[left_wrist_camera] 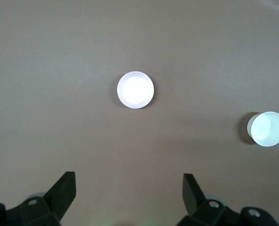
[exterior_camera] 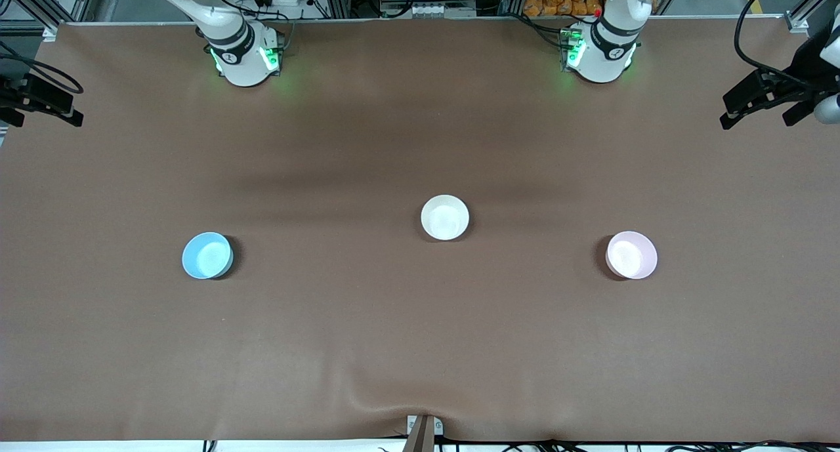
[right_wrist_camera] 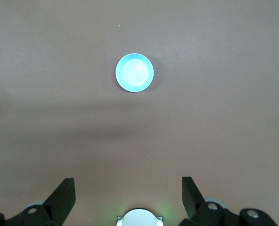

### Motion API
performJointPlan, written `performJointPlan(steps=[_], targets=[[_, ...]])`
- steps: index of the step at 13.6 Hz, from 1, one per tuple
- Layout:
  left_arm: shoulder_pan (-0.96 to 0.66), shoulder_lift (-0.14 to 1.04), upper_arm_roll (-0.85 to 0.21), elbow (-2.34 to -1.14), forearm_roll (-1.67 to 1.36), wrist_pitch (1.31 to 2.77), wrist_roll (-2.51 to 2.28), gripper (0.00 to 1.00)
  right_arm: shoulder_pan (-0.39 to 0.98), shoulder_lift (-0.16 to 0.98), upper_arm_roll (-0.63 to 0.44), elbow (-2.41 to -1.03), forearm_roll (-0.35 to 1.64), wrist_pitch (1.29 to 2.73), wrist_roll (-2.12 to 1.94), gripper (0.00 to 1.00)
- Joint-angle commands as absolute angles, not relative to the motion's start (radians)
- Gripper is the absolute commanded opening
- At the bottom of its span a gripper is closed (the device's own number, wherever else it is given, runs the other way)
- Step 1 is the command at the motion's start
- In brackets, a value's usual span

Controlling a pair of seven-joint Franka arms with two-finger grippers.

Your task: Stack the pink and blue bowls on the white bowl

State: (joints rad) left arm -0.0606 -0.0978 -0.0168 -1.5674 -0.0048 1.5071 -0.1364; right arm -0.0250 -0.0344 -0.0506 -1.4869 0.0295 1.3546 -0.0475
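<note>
Bowls (exterior_camera: 445,217) well apart on table (exterior_camera: 367,347)

Both arms run off the front view's top edge, end effectors seen at the left and right edges.

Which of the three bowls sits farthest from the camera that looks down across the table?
The white bowl, in the middle. The blue bowl and the pink bowl both lie nearer, toward opposite ends of the table.

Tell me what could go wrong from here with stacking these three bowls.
1. The glossy pale pink round bowl and glossy sky blue round bowl may slip from a claw pinching the rim.
2. Both must land on the glossy white round bowl in the middle, so the arms might collide there.
3. An off-centre drop could push it away.
</note>
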Motion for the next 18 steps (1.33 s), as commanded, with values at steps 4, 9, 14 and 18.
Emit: performJointPlan(steps=[4,9,14,18], targets=[[-0.052,-0.084,-0.014,-1.537,-0.008,1.456,-0.117,1.0,-0.014,-0.031,-0.046,-1.47,0.038,1.338,-0.034,1.0],[-0.028,-0.06,-0.017,-1.54,-0.009,1.436,-0.129,1.0,-0.014,-0.031,-0.048,-1.471,0.038,1.338,-0.034,1.0],[-0.028,-0.055,-0.017,-1.539,-0.011,1.453,-0.115,1.0,-0.012,-0.031,-0.046,-1.471,0.038,1.327,-0.034,1.0],[-0.032,-0.055,-0.023,-1.536,0.008,1.483,-0.112,1.0,-0.014,-0.031,-0.046,-1.473,0.038,1.327,-0.034,1.0]])
